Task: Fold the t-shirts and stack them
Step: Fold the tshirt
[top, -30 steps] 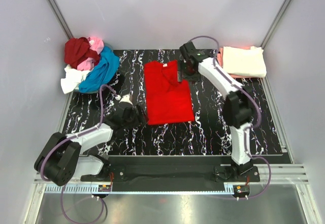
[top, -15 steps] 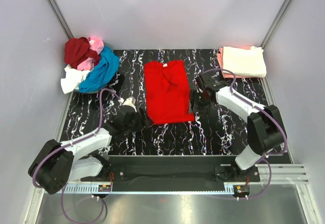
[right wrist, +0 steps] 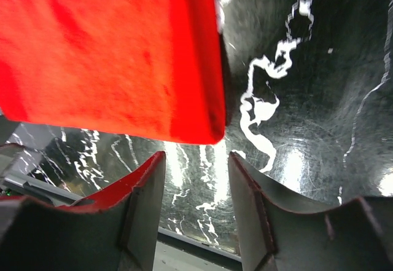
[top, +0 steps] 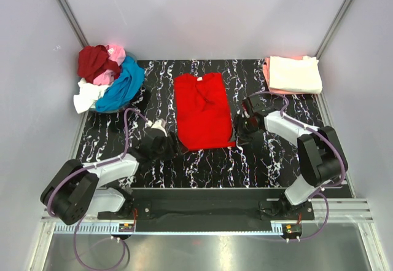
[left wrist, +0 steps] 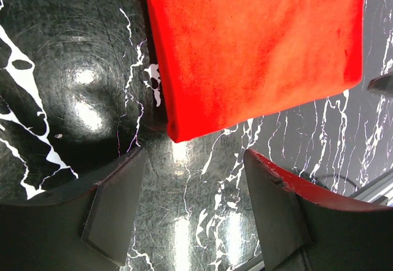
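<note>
**Bench at the hem-fold step.** The bright red t-shirt (top: 202, 110) is lying flat as a long, partly folded panel at the middle of the black marbled bench (top: 202, 165). It is sitting between a heap of unfolded t-shirts (top: 105, 77) at the far left corner and a folded cream t-shirt (top: 295, 73) stacked on a salmon t-shirt (top: 268, 74) at the far right. The left tool (left wrist: 193, 182) and the right tool (right wrist: 196, 185) are hovering low, jaws parted and holding nothing, one at each near hem corner. The cloth looks light and limp, so it is probably best pinched through all layers at those two corners.
</note>
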